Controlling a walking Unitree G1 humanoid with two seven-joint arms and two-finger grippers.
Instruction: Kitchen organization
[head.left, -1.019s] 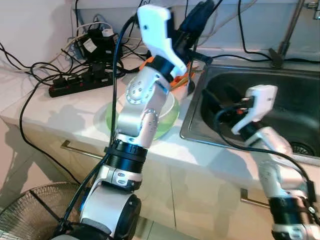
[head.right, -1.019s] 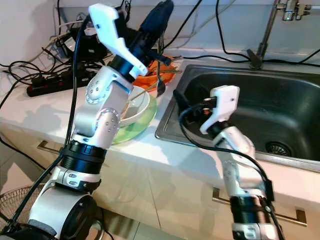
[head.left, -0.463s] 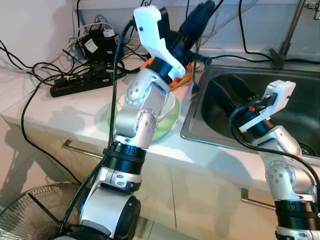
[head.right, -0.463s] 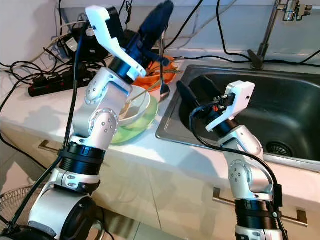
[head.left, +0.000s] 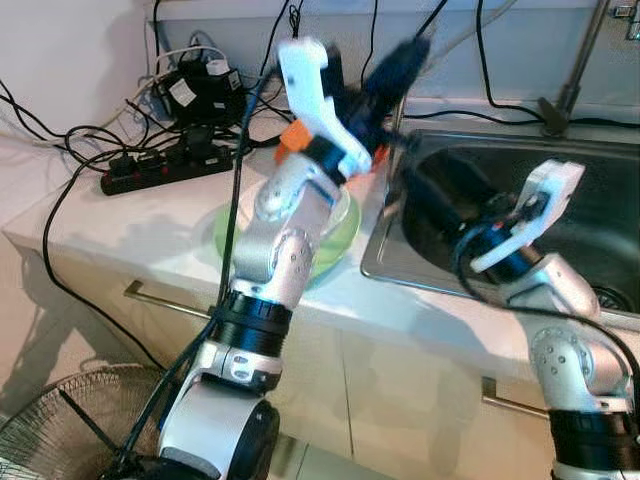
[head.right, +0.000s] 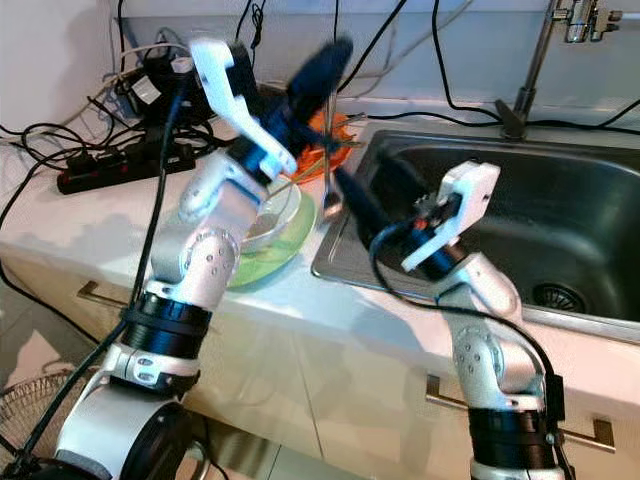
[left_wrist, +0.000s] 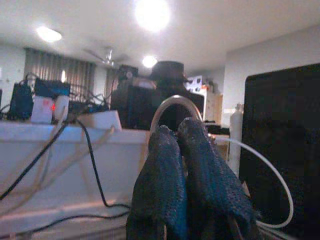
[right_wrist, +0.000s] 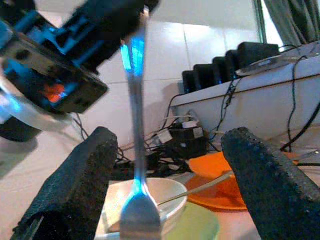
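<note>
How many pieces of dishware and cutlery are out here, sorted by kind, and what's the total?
Green plate: 1
Orange plate: 1
White bowl: 1, sitting on the green plate
Fork: 1, hanging from the shut left gripper, with the open right gripper near it
Spoon: 1, in the white bowl
Total: 5

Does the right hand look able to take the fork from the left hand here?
Probably yes: the right hand is open, its fingers either side of the fork hanging from the shut left hand, nothing between.
</note>
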